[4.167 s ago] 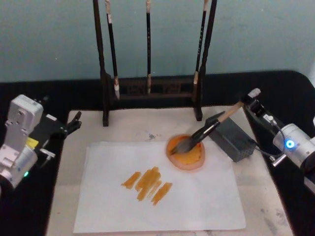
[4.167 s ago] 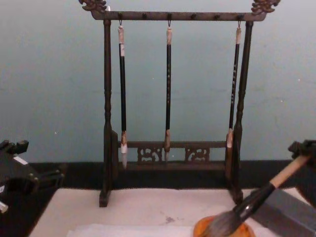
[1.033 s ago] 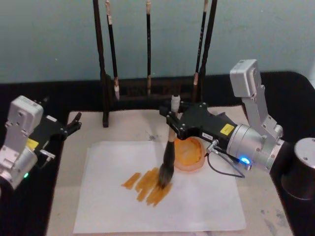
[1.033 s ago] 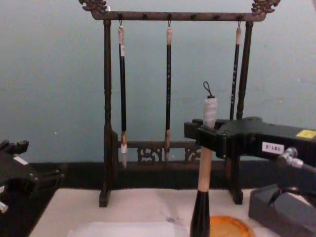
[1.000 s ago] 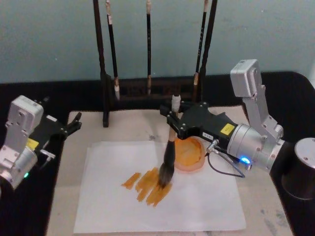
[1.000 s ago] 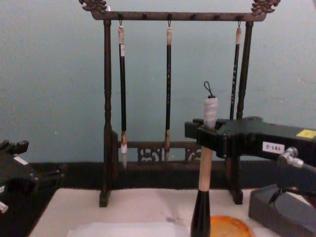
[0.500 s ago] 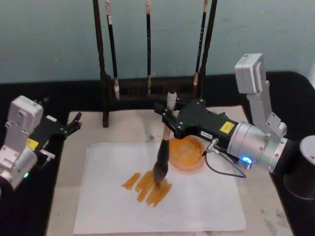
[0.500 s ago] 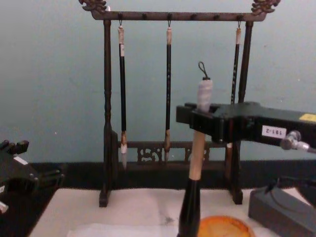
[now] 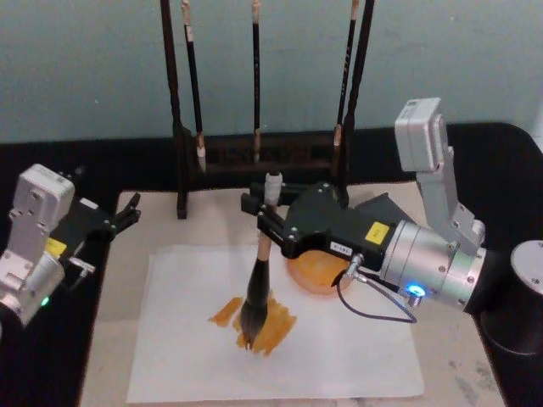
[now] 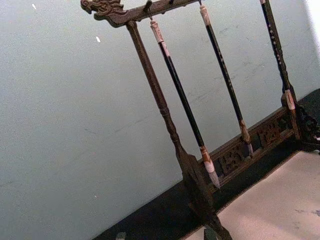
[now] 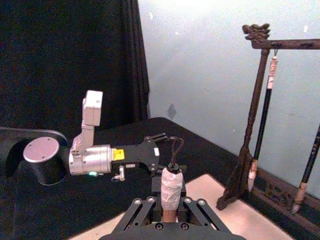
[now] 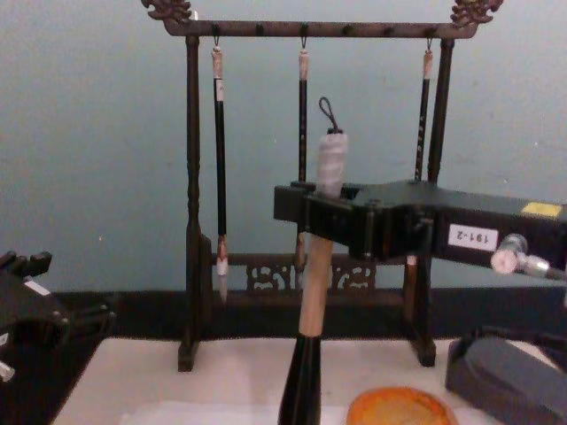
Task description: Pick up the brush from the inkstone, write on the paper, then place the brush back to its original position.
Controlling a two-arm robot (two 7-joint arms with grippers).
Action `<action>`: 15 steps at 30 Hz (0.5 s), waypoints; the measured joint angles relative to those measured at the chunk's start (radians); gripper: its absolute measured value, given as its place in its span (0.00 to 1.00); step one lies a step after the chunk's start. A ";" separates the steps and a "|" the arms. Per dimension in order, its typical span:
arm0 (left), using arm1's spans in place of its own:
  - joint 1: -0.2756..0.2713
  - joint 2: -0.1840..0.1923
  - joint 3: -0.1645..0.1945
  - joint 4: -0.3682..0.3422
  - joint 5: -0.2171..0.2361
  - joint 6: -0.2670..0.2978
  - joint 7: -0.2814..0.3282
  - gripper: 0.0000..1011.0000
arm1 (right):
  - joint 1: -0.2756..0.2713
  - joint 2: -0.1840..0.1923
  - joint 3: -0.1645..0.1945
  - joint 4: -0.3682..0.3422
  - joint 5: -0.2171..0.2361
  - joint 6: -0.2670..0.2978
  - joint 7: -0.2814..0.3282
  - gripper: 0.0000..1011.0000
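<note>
My right gripper [image 9: 270, 210] is shut on the tan handle of the brush [image 9: 257, 288], holding it upright. The tuft presses on the white paper [image 9: 178, 348], among orange strokes [image 9: 276, 326]. In the chest view the right gripper [image 12: 323, 217] clamps the brush [image 12: 310, 310] below its whitish cap. The right wrist view shows that cap [image 11: 171, 185] between the fingers. An orange dish [image 9: 310, 273] sits just right of the brush, and the dark grey inkstone [image 12: 509, 372] lies beyond it. My left gripper [image 9: 127, 212] is parked, open, at the mat's left edge.
A dark wooden rack [image 9: 254, 153] with three thin black-handled brushes hanging from it stands at the back of the cream mat [image 9: 454, 356]. The black tabletop [image 9: 492, 161] surrounds the mat. My right arm's body stretches over the mat's right half.
Four seconds ago the brush lay across the inkstone with its tuft in the dish. Over the last second my right gripper has dragged it left and toward me over the orange strokes.
</note>
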 joint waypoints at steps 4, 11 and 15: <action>0.000 0.000 0.000 0.000 0.000 0.000 0.000 1.00 | 0.000 0.000 -0.008 0.005 0.000 0.002 0.001 0.15; 0.000 0.000 0.000 0.000 0.000 0.000 0.000 1.00 | 0.004 -0.002 -0.014 0.029 -0.007 0.003 -0.002 0.15; 0.000 0.000 0.000 0.000 0.000 0.000 0.000 1.00 | 0.005 -0.007 -0.008 0.045 -0.012 -0.001 -0.013 0.15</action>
